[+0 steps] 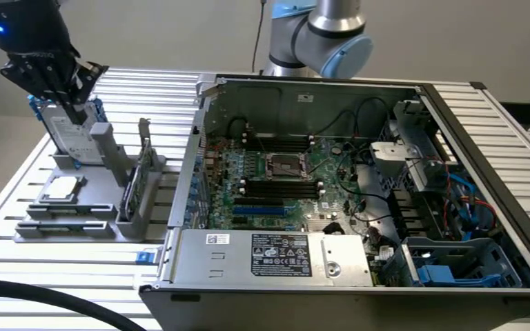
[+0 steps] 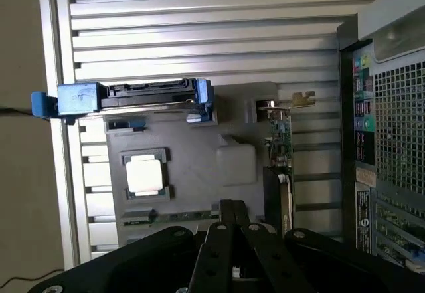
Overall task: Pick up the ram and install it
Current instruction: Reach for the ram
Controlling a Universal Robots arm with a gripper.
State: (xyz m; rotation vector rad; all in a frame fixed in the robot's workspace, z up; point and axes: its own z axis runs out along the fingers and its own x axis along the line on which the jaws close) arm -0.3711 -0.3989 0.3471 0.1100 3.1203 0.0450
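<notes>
Gripper [image 2: 232,221] closed, empty, above grey fixture [image 2: 189,140] | ram [image 2: 169,217] seated in fixture's edge slot, unpicked | motherboard [image 1: 275,172] memory slots look unfilled | pick and install both remain

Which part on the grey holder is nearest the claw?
The upright silver hard drive in its blue bracket: the black claw is at its top edge, while the square silver-topped chip lies farther off.

The open computer case [image 1: 339,172] on the slatted table [image 1: 63,262] is seen from above at a slant, at moderate distance, in the exterior view; the grey parts holder [image 2: 192,167] is viewed straight down, closer, from behind the gripper [image 2: 232,206]; holder, hard drive [image 2: 149,94] and case wall are shared.
</notes>
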